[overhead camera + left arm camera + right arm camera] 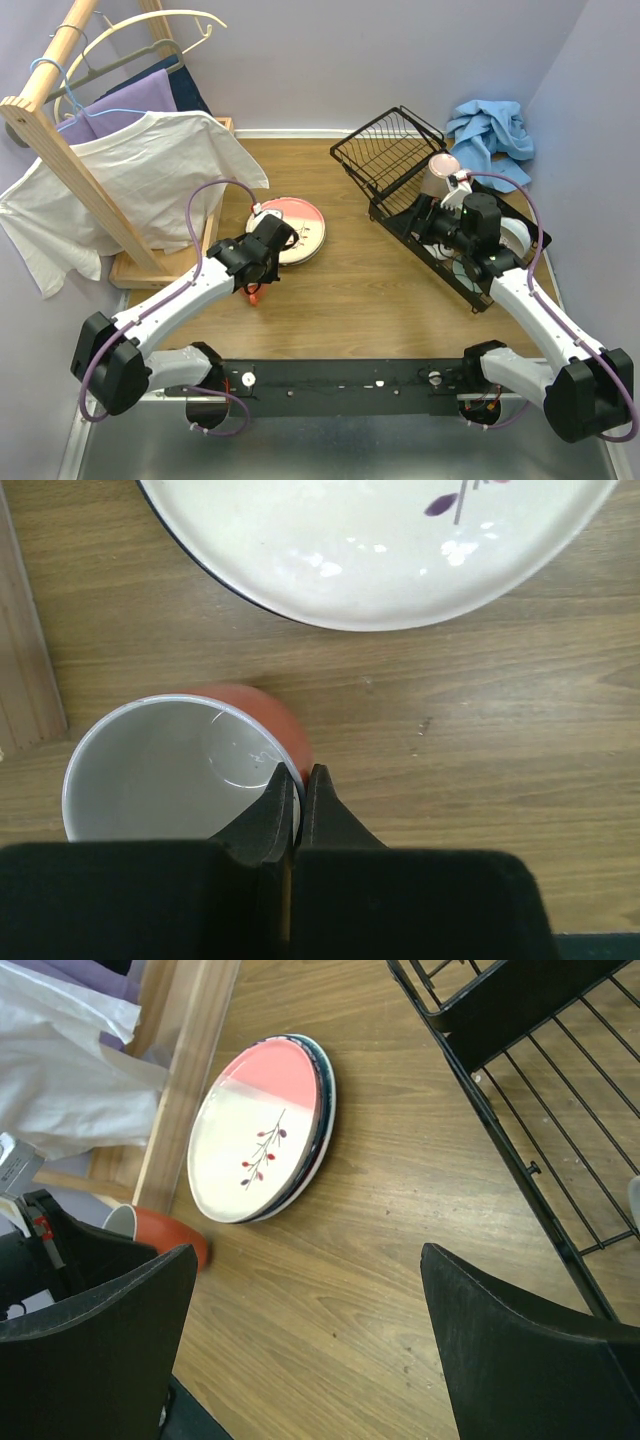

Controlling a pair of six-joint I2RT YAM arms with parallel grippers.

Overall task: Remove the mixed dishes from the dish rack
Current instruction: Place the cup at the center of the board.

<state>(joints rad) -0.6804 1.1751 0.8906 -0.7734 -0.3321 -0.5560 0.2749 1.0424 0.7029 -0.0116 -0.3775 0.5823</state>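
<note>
Wood-grain table (350,290), lilac walls (330,60) — left tool (300,775) clamped on the orange mug (160,770) rim, right tool (308,1260) spread apart.

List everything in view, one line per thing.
plates: two stacked, pink-and-cream with a leaf sprig on top of a dark-rimmed one; on the table, left of centre
orange mug: one, orange outside, white inside; upright on the table beside the plates
dish rack: one, black wire; right side of the table
pink mug: one, pink; in the dish rack
blue cloth: one, blue; far right corner
clothes stand: one, wooden; left
white shirt: one, white; draped on the clothes stand
left gripper: one, black; shut on the orange mug's rim
right gripper: one, black; open, at the dish rack
</note>
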